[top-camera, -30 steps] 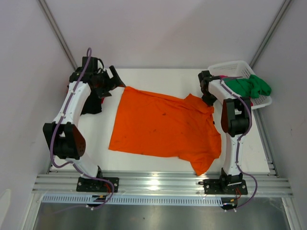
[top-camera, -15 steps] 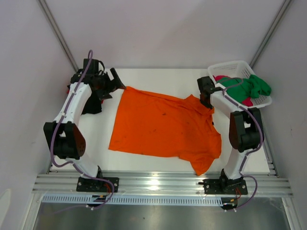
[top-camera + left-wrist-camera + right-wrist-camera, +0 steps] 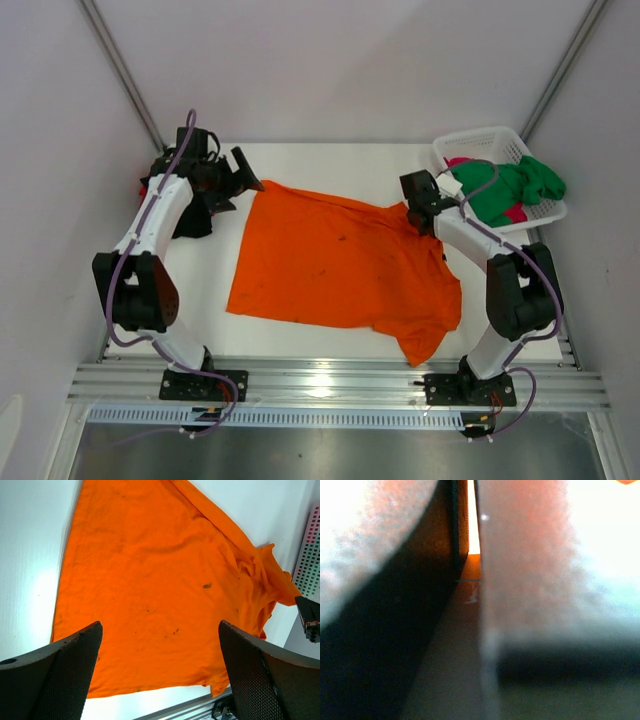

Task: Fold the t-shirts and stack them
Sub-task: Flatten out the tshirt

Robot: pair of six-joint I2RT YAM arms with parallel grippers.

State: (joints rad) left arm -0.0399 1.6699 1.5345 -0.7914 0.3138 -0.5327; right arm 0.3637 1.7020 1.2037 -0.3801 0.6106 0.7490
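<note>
My left pincer (image 3: 244,178) stands wide open with nothing between its fingers (image 3: 65,675). It is raised off the table (image 3: 330,160), just off the far left corner of the orange t-shirt (image 3: 340,265). In its own camera the shirt lies spread out below and ahead of the pincer, filling the gap between the two black pads. Most of the body lies flat, with a few small dark specks on the cloth. The end farthest from the pincer is rumpled into folds.

My right pincer (image 3: 418,212) is squeezed shut, raised above the table at the shirt's far right corner, where a sleeve bunches up. Its camera shows only the two fingers (image 3: 520,580) pressed nearly together and blurred, with a thin strip of orange in the slit between them. I cannot tell whether any cloth is nipped there or merely seen past the tips.

Beyond my right pincer, on its outer side toward the table's far right corner, sits a white lattice basket (image 3: 480,135). A green t-shirt (image 3: 510,185) is heaped in it and hangs over its rim. Magenta-pink cloth (image 3: 458,162) shows beside and under the green.

On the outer side of my left pincer, close against that arm, lies a black bundle (image 3: 192,222). I cannot tell from here whether it is a shirt.
</note>
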